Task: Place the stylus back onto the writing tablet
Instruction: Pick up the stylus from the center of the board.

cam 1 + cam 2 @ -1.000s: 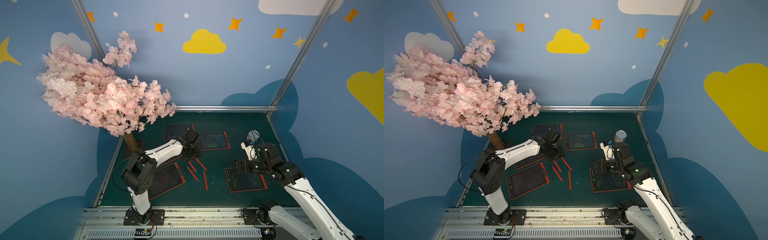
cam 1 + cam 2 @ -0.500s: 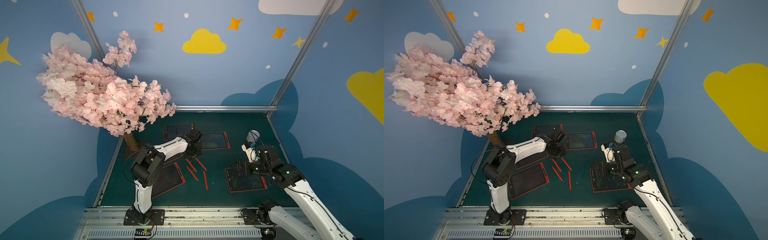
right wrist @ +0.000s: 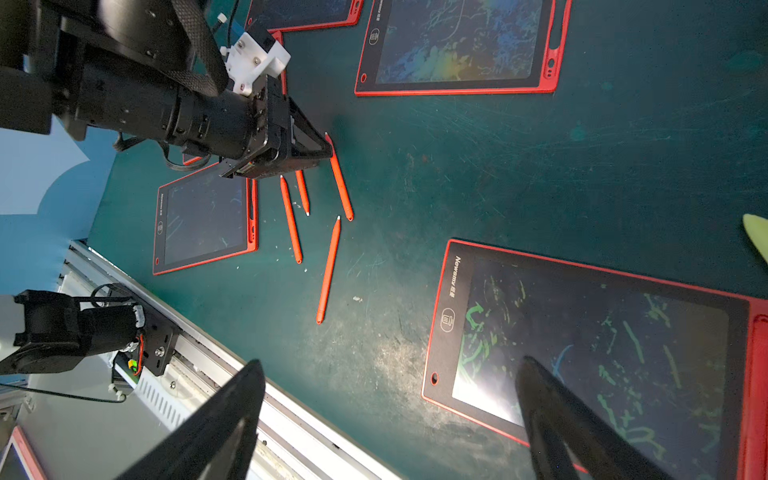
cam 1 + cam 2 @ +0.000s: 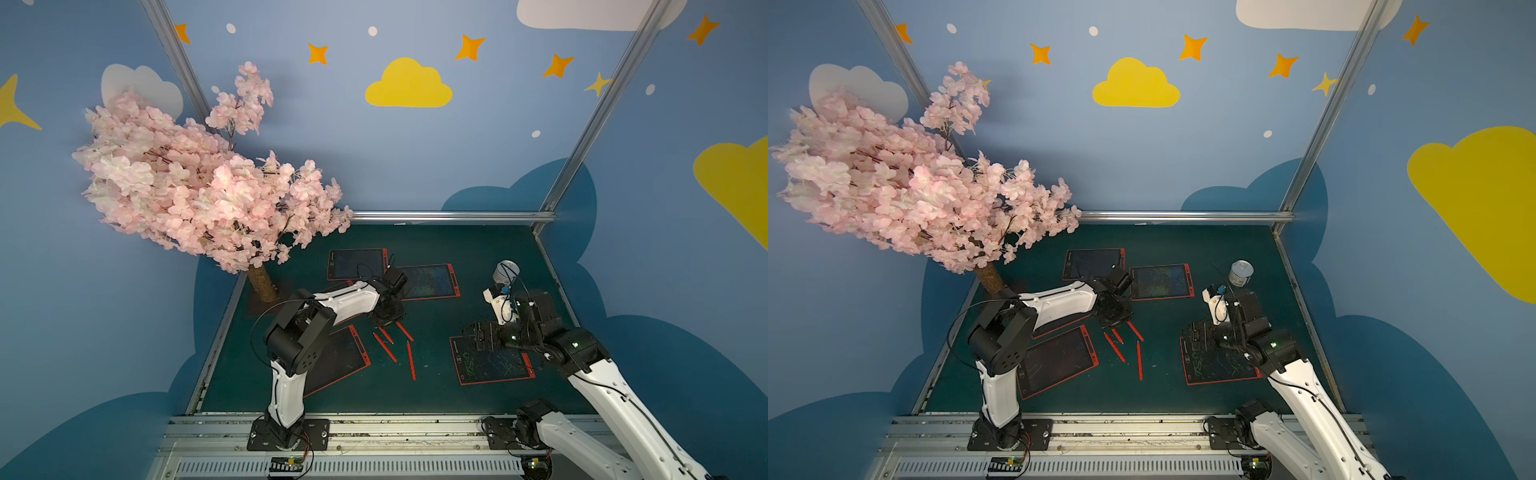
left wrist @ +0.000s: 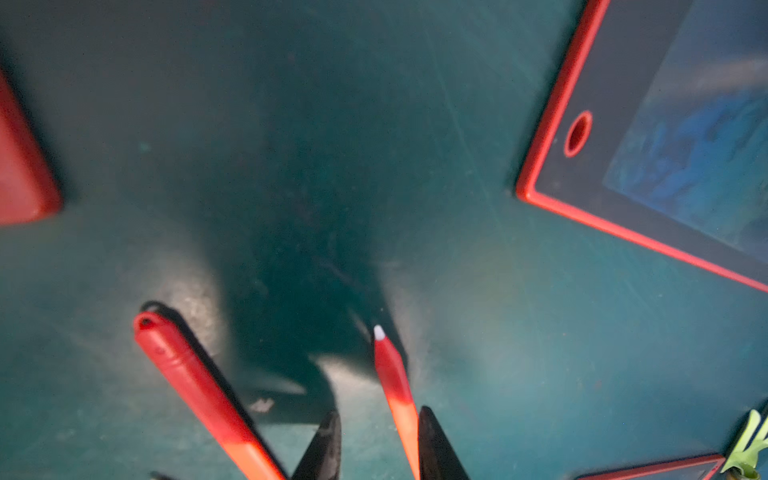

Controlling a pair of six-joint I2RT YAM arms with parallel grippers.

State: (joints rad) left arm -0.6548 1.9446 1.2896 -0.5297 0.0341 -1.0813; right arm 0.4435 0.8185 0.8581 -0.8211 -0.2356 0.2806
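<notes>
**Stylus pick-up near the middle of the worktop [image 4: 478, 257].** The left gripper [image 5: 378, 419] stands low over a fan of four red pens. Its jaws are narrowed but not yet clamped. The stylus [image 5: 395, 386] lies between them, against one finger and clear of the other.

The stylus is probably light, stiff, smooth plastic, apt to roll or pivot. Its tapered, white-tipped end offers poor purchase, so the straight barrel is judged the better hold.

A neighbouring stylus [image 5: 195, 386] lies just beside, leaving little room. The worktop is flat, scuffed green matting. A writing tablet [image 5: 615, 124] lies near.

The right gripper [image 3: 395, 415] hovers wide open and empty above the front-right tablet [image 3: 582, 332].
</notes>
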